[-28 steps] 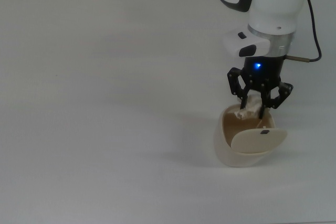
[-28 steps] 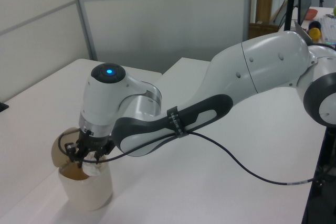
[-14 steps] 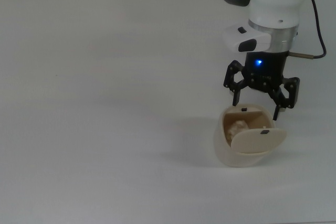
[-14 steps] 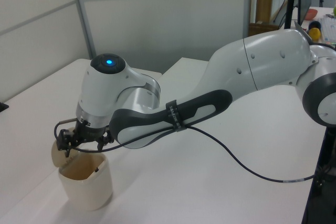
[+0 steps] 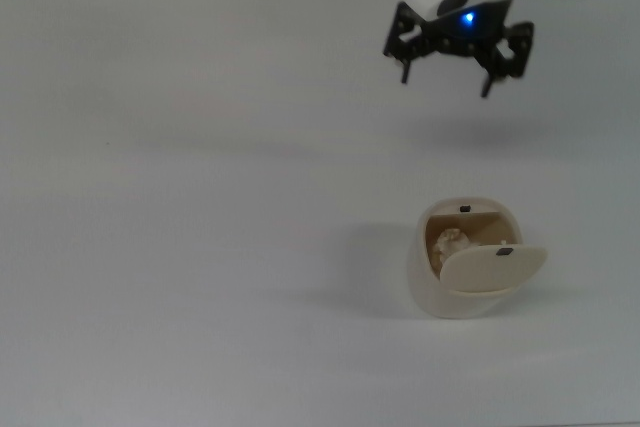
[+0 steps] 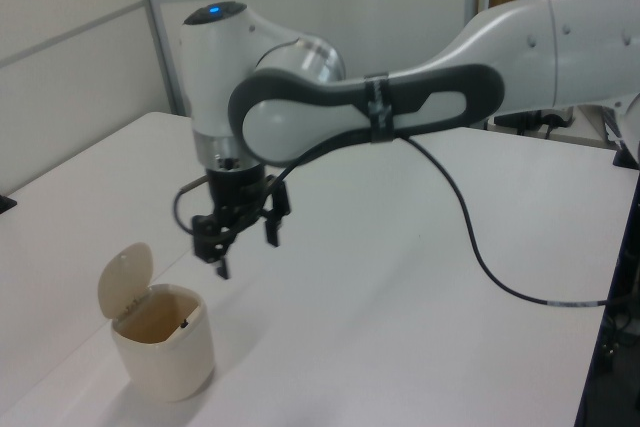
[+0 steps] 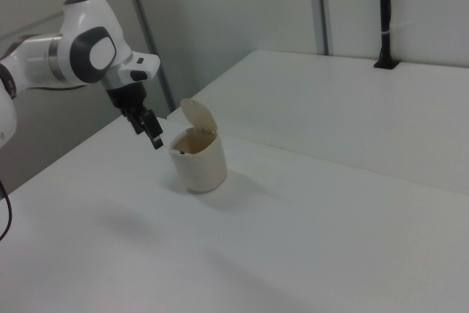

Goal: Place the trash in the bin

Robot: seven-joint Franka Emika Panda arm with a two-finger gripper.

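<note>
The cream bin (image 5: 428, 287) stands on the white table in the top view's lower right, with its flap lid (image 5: 495, 267) tipped open. The trash (image 5: 450, 240), a small crumpled cream wad, lies inside the bin against the tan interior. My gripper (image 5: 446, 82) hangs well above the table toward the top view's top, apart from the bin, open and holding nothing. In the left view the gripper (image 6: 246, 254) is up and to the right of the bin (image 6: 165, 357), whose inside hides the trash. The right view has the gripper (image 7: 150, 134) just left of the bin (image 7: 199, 165).
The white table (image 5: 200, 197) stretches around the bin. The arm's black cable (image 6: 480, 257) trails over the table in the left view. A wall with metal posts (image 7: 146, 31) stands behind the table in the right view.
One second ago my gripper held the trash inside the bin's mouth. It opened, the trash dropped in, and the gripper has risen and moved away toward the top view's top.
</note>
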